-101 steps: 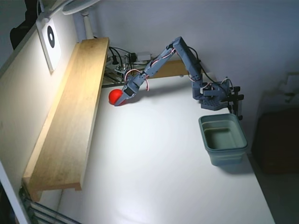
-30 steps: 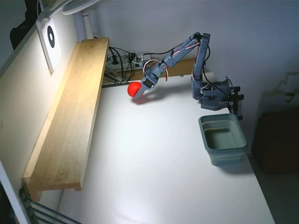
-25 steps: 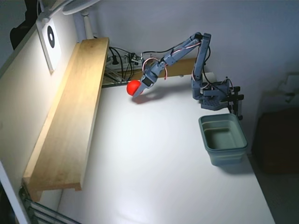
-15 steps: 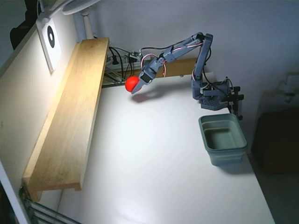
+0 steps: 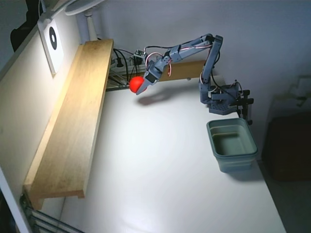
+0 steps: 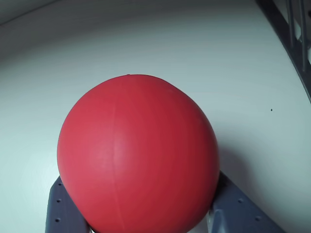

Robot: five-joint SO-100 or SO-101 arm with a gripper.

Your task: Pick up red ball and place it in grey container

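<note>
The red ball hangs in the air above the white table's far left part, held between the jaws of my gripper. In the wrist view the red ball fills most of the picture, with grey fingers showing on both sides under it. The grey container stands on the table at the right, well away from the ball, and looks hollow with nothing seen inside. The arm's base is clamped just behind the container.
A long wooden shelf runs along the left edge of the white table. Cables and electronics lie at the back near the ball. A lamp and a target card sit at the upper left.
The arm has lifted the ball off the table and raised it, drifting slightly left and back over the last second. The container has stayed put.
</note>
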